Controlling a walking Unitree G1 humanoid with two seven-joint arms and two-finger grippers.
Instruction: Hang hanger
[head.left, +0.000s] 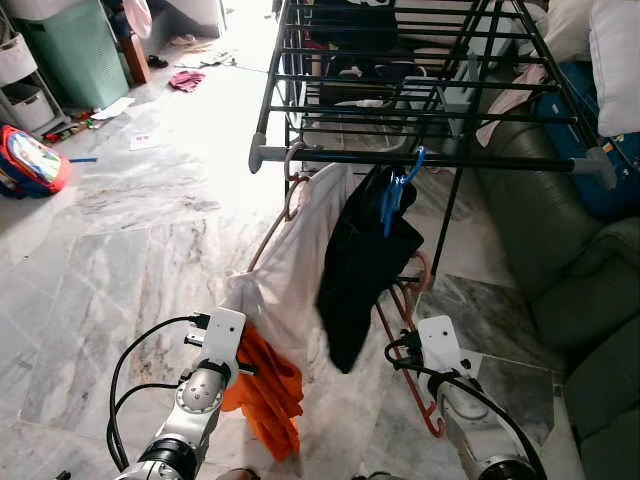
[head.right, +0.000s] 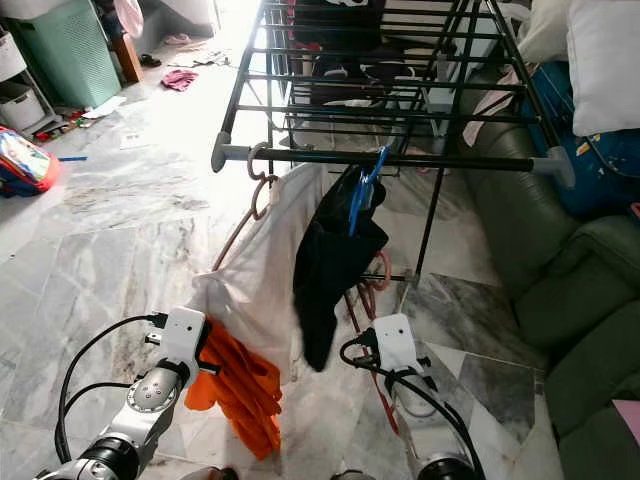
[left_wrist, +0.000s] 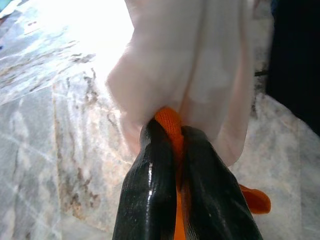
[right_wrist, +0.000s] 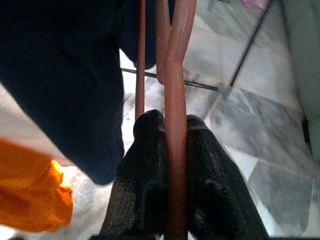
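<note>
Right gripper (right_wrist: 170, 150) is clamped tight on the red hanger (right_wrist: 175, 75); the fingers (right_wrist: 145, 165) sit flush on either side of its plastic bar, no gap. The hanger runs up and away from the gripper, behind the black garment (head.left: 360, 260) that hangs from a blue clip (head.left: 392, 195) on the drying rack's front rail (head.left: 440, 158).

Left gripper (left_wrist: 175, 165) is closed on orange cloth (head.left: 268, 385), pinched between its fingers; most of the cloth droops below that gripper. A white garment (head.left: 295, 260) hangs just beyond its tips, on a pink hanger (head.left: 292, 185) already hooked over the rail.

Step in hand, as I read it: carry phase. Hanger gripped low, hook not yet on the rail, which is well above and ahead of the right gripper. Can't see the red hanger's hook; probably hidden behind the black garment.

Next move: raise the right gripper up past the black garment, find a free stretch of rail beside the blue clip, bring the hook over and lower it on. Risk: snagging the hanging clothes on the way up.
</note>
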